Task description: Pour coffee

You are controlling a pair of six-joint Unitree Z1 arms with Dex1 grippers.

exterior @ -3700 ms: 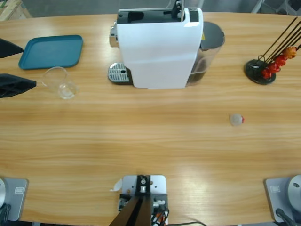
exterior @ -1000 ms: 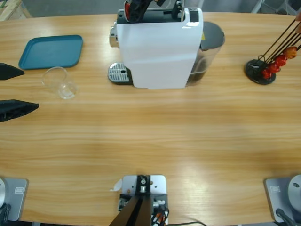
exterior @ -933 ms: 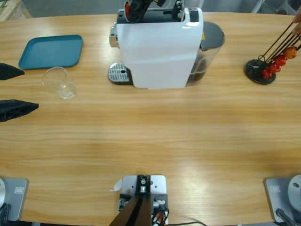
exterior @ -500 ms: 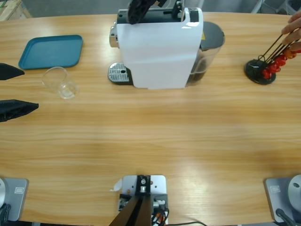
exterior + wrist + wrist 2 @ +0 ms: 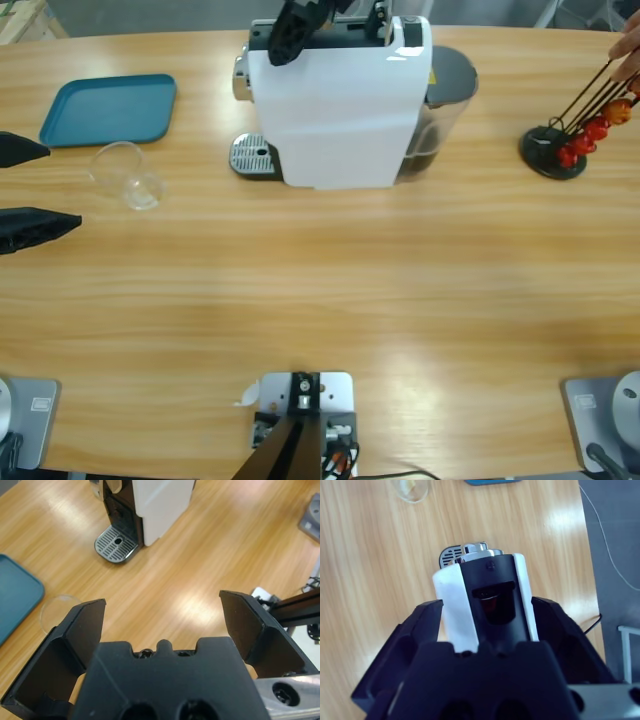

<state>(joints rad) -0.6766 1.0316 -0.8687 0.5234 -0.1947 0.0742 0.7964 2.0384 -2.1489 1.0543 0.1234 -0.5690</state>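
The setting is a long wooden desk (image 5: 330,300) seen from above, with grey floor beyond its far edge. No coffee is visible anywhere: neither dark liquid nor foam shows in the glass, on the drip grate or at the spout, so the pour is judged not yet begun. One white coffee machine (image 5: 340,100) stands at the far middle of the desk, with its drip grate (image 5: 252,155) on its left side and bare. The right hand (image 5: 290,30) hangs over the top of the machine, jaws spread and gripping nothing. Its wrist view looks straight down at the open slot, where something reddish (image 5: 490,605) lies, probably a capsule just loaded; the hand is judged to be there to tend the slot or lid. One clear glass cup (image 5: 128,175), empty, stands well to the left of the machine and not under the spout, so it would have to be moved there. The left hand (image 5: 30,188) sits beyond the cup, further left of the machine, jaws spread wide and empty, facing the cup, apparently ready to fetch it. One teal tray (image 5: 108,108) lies left of the machine, behind the cup. One black capsule stand (image 5: 555,150) is far right of the machine, holding a few red and orange capsules whose exact number is unclear; a person's hand (image 5: 628,45) reaches to its rods.
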